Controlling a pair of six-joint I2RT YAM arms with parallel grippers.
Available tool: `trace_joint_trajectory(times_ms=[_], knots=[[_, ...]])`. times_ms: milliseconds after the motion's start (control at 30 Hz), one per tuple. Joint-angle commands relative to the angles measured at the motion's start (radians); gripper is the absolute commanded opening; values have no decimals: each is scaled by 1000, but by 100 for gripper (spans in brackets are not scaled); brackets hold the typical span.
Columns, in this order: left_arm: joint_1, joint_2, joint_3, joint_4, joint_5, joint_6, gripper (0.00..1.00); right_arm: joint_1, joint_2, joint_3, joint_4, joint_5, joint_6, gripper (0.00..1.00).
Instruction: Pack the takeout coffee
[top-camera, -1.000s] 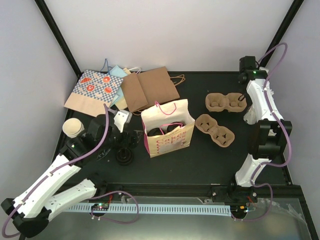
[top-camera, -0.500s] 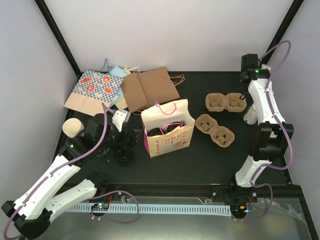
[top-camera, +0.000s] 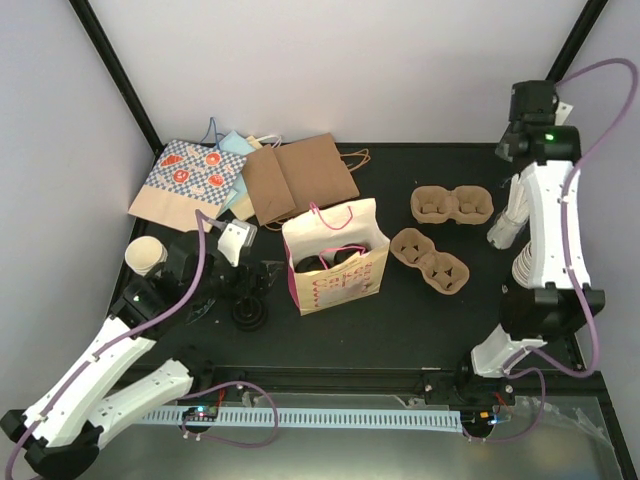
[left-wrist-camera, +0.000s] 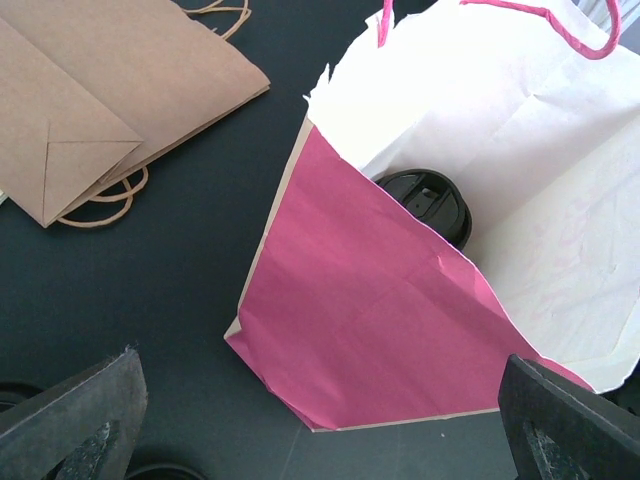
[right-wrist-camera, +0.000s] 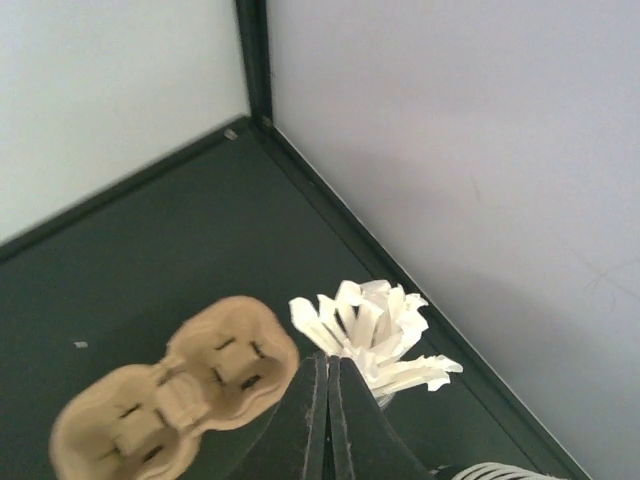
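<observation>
Main risk is the open paper bag (top-camera: 335, 258): thin walls, standing free, nothing bracing it. The left gripper (left-wrist-camera: 320, 430) sits at the bag's left side, jaws spread wide and empty, looking straight at the pink side panel. Any push in from there could catch that panel, fold the mouth shut or tip the bag, and the coffee goes with it. One lidded cup (left-wrist-camera: 425, 200) is inside the bag against the cream wall, upright as far as I can tell. The top view shows dark lids in there; exact count unclear. No lidded cup shows outside the bag. The right gripper (right-wrist-camera: 326, 400) is pinched closed on nothing, well off to the bag's right rear, above a white paper bundle (right-wrist-camera: 375, 335). The two pulp carriers (top-camera: 452, 205) right of the bag look empty. Lidless cups (top-camera: 145, 255) and loose lids (top-camera: 248, 312) sit left of the bag.
</observation>
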Motion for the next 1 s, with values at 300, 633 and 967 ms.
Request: trace_joint_trajectory(times_ms=[300,633,967], knots=[[7,-65,9,-41,28,7,99,11,-377,33,13,-829,-100,1],[7,-91,22,-82,20,-10,99,31,-611,-174,293,-1404,19,1],[7,-111,33,-112,-35,-18,99,51,-641,-308,321,-1436,21,1]])
